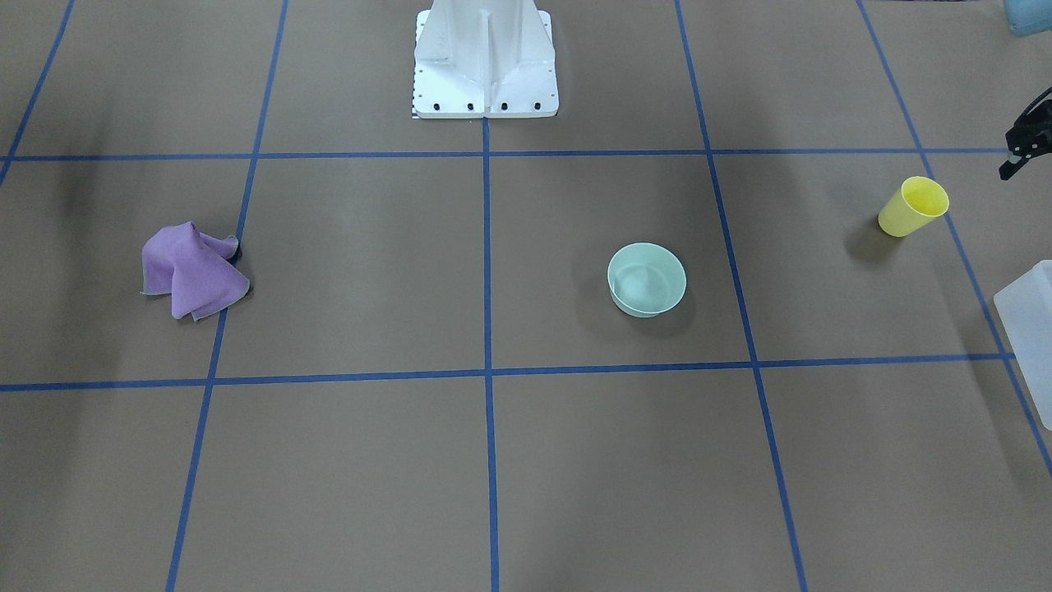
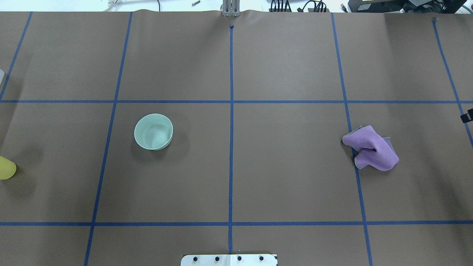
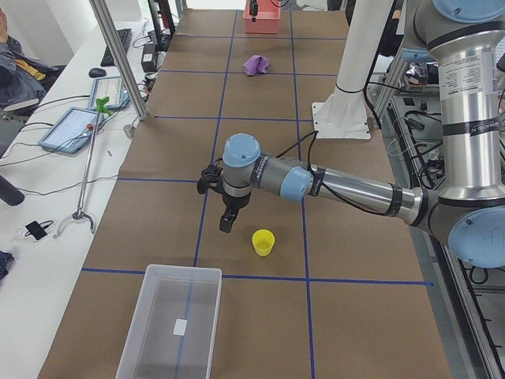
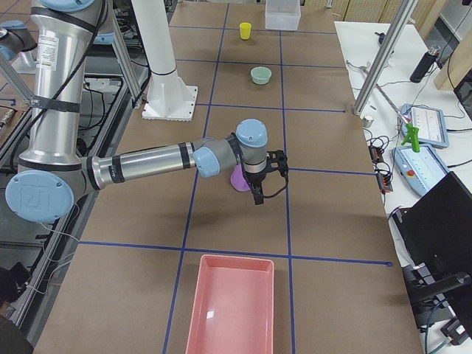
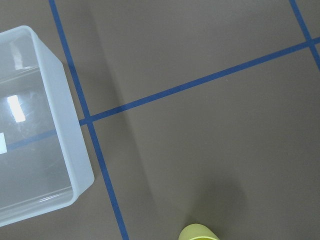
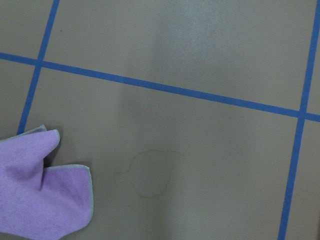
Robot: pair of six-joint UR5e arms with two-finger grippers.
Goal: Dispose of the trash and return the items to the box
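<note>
A: Worktop surface?
B: Brown paper [image 2: 288, 166], blue tape lines [image 2: 231, 147] in a grid. Faint looped stain [image 6: 150, 175] on the paper.
A: Past the long edge?
B: White bench [image 3: 47, 260]. Tablet [image 3: 72, 128], green figure [image 3: 102, 103] beside it, long grabber tool [image 3: 87, 178] lying alongside the edge. Keyboard [image 3: 123, 39] farther along. Black bottle [image 4: 420, 65], upright.

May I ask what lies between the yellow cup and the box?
Left wrist view: only brown paper and one blue tape line separate the yellow cup from the box.
</note>
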